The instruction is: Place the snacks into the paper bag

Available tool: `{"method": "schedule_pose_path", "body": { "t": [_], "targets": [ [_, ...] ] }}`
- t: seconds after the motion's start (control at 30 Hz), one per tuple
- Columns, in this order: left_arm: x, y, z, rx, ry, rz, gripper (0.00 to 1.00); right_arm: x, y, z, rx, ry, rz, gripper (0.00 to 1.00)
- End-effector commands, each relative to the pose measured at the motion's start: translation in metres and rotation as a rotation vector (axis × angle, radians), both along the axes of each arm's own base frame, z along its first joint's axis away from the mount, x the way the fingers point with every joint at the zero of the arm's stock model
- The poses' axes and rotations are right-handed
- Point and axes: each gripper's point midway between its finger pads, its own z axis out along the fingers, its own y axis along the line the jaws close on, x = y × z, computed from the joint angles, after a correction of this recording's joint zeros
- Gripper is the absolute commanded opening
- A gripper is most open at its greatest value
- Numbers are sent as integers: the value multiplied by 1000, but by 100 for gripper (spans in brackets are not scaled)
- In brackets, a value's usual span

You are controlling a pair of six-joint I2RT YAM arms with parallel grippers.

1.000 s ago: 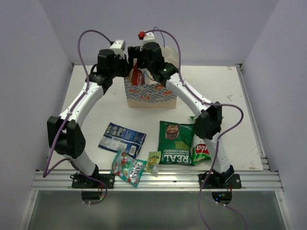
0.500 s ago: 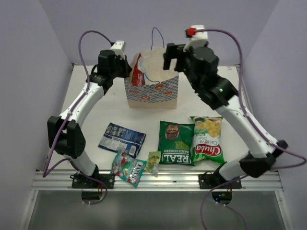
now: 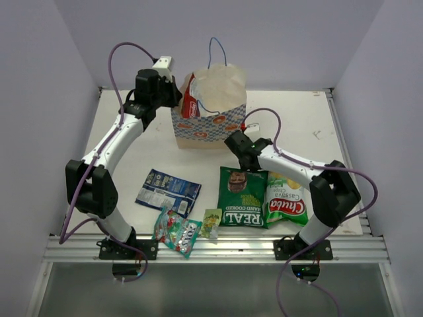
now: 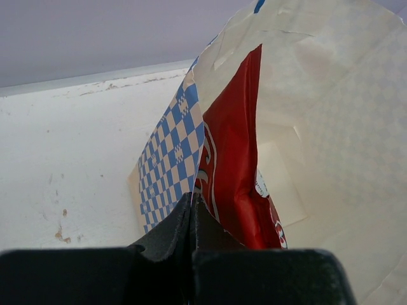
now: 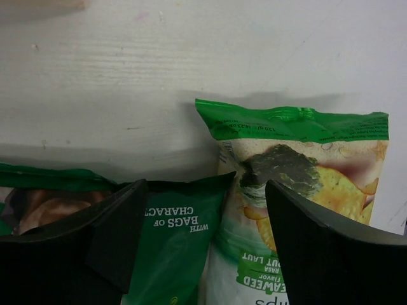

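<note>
My left pincer [image 4: 192, 206] is pinching the paper bag [image 3: 211, 129] at its left rim, with the red-yellow packet [image 3: 190, 104] sitting inside. My right pincer [image 5: 206, 187] is hanging spread over 2 packets' tops: dark green REAL bag [image 3: 242, 197], green-white bag [image 3: 287, 198], both lying on the bench [image 3: 297, 119].

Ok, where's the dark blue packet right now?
Top view: the dark blue packet lies left of centre, beyond the candy packet and left of the REAL bag.
</note>
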Motion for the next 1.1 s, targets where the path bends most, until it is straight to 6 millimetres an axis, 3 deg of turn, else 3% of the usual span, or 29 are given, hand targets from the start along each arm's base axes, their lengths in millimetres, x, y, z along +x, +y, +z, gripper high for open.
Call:
{"method": "schedule_pose_path", "body": {
  "t": [0.0,0.2,0.27,0.37,0.5,0.67,0.77,0.87,0.9,1.07],
  "targets": [
    [-5,-6,35,-51,-84,-21,0,13,-5,21,1,-114,-102,76],
    [-5,-6,33,-48,-82,-20,0,7,-22,-12,-28,-56,-163,71],
    [-5,-6,32,-48,-80,-20,0,4,-40,-22,-32,-32,-207,70],
    [-4,-6,33,-47,-83,-19,0,-1,-61,-27,-16,-22,-258,69],
    [-2,-7,28,-45,-76,-21,0,-3,-73,-25,-4,-35,-277,66],
    [-1,-10,24,-53,-65,-33,0,-2,-72,-29,-16,-15,-269,41],
    [-2,-9,24,-50,-66,-28,0,-1,-71,-33,-22,-4,-266,33],
    [-2,-8,24,-48,-66,-27,0,0,-69,-35,-12,0,-263,13],
    [-1,-9,24,-48,-67,-27,0,0,-68,-36,-8,1,-263,0],
    [-1,-9,22,-51,-61,-30,0,2,-66,-31,6,-10,-256,0]
  ]
}}
